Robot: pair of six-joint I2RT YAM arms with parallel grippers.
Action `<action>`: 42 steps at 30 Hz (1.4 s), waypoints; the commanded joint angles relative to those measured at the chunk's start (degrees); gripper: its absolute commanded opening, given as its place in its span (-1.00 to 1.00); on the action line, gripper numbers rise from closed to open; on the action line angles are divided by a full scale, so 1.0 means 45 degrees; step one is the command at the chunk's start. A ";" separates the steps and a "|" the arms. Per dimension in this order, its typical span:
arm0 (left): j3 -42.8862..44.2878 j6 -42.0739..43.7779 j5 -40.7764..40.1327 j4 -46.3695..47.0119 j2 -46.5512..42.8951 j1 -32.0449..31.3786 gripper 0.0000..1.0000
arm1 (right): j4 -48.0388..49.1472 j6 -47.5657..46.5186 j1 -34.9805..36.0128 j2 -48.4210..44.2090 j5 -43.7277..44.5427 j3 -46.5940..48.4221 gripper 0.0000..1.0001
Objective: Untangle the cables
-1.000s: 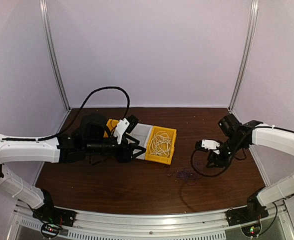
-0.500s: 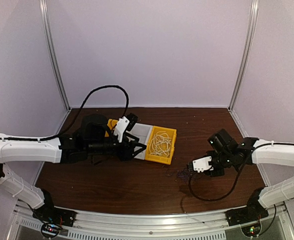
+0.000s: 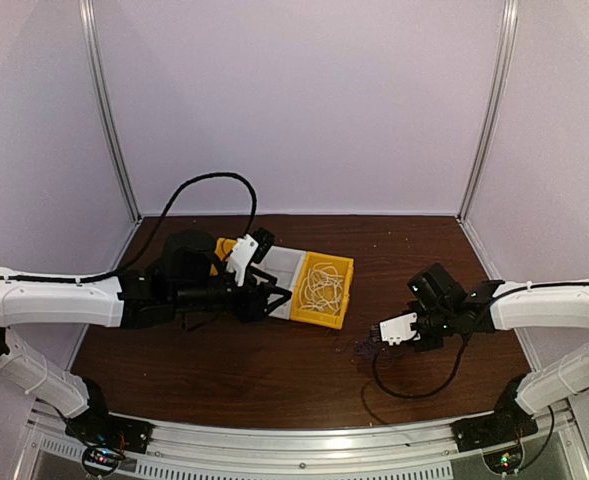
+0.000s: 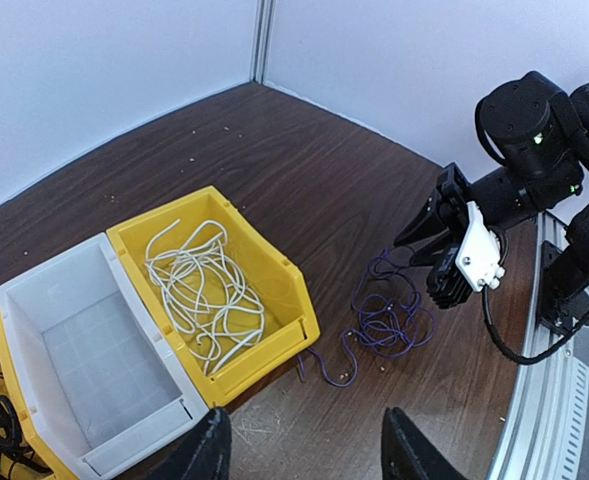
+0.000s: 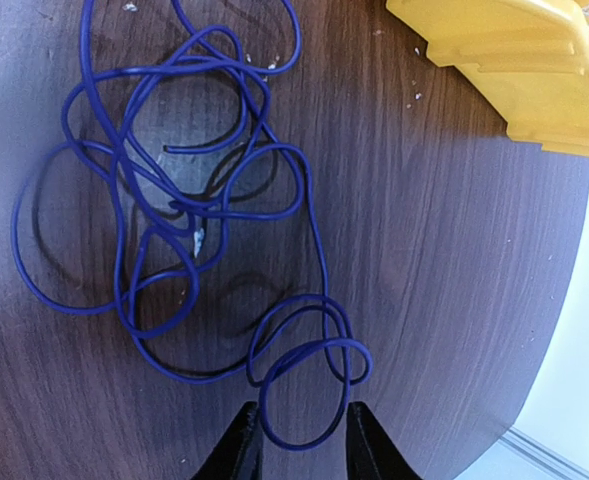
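Purple cable tangle: long axis seemingly toward right jaws.

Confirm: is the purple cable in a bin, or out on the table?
Out: the purple cable lies looped on the table, beside the yellow bin.

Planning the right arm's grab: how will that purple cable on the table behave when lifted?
Probably floppy: the purple cable lies in loose overlapping loops flat on the table, so it should sag and trail. Likely light, being so thin. One pinched loop may drag the rest along, since strands cross repeatedly.
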 commanded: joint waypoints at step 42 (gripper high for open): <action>0.3039 -0.0244 0.0758 0.8007 0.6785 -0.1844 -0.49 | -0.6420 0.3747 0.0041 -0.0411 -0.9783 1.0873 -1.00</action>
